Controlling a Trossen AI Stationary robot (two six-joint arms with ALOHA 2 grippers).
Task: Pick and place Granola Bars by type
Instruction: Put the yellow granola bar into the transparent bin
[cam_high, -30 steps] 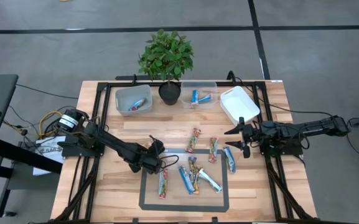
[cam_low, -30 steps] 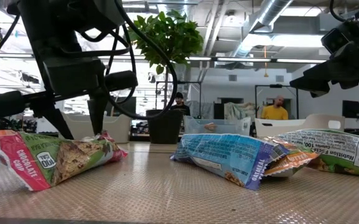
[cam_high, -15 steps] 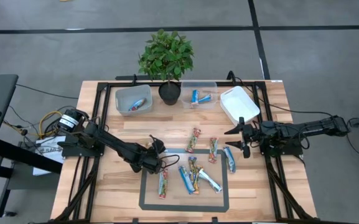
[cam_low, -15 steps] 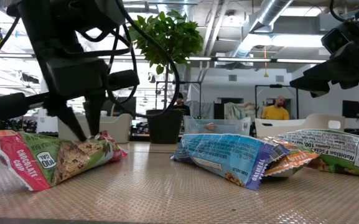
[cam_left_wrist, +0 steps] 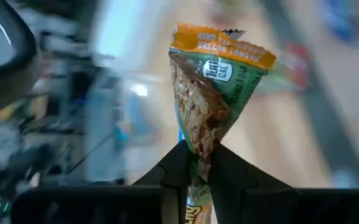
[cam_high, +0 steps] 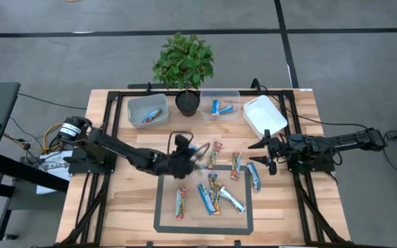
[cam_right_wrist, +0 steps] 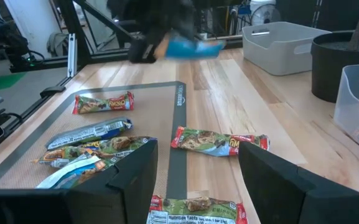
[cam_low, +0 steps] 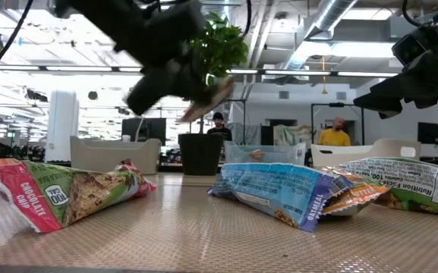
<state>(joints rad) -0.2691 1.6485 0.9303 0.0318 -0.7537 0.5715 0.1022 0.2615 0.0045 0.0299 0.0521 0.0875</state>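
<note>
My left gripper [cam_high: 191, 152] hangs above the table's middle, shut on a green-and-orange granola bar [cam_left_wrist: 213, 87], which also shows in the low view as the held bar [cam_low: 212, 91]. A red-and-green bar [cam_high: 180, 203] lies flat on the mat, as do four more bars [cam_high: 215, 195] in a loose heap. Three others [cam_high: 235, 165] lie on the wood beyond the mat. My right gripper [cam_high: 263, 153] hovers open at the table's right, next to a blue bar [cam_high: 253, 176]. My left gripper pinches the bar between its two fingers near one end [cam_left_wrist: 199, 155]. The rest of the bar sticks out past the fingertips, its orange end [cam_left_wrist: 223, 46] farthest away. The fingers point toward the table's right. The bar is lifted clear of the table.
A grey tub [cam_high: 148, 110] with a blue bar, a potted plant [cam_high: 183, 65], a clear tub [cam_high: 220, 105] with blue bars and a white tub [cam_high: 263, 114] stand along the far edge. A dark-taped mat border [cam_high: 155, 207] marks the near middle. People show in the room behind.
My left gripper stood low with its fingers open at the far end of the red-and-green bar. It has shut on a bar, risen and swung toward the table's right and far side. That bar is now lifted clear. The red-and-green bar stays where it was.
</note>
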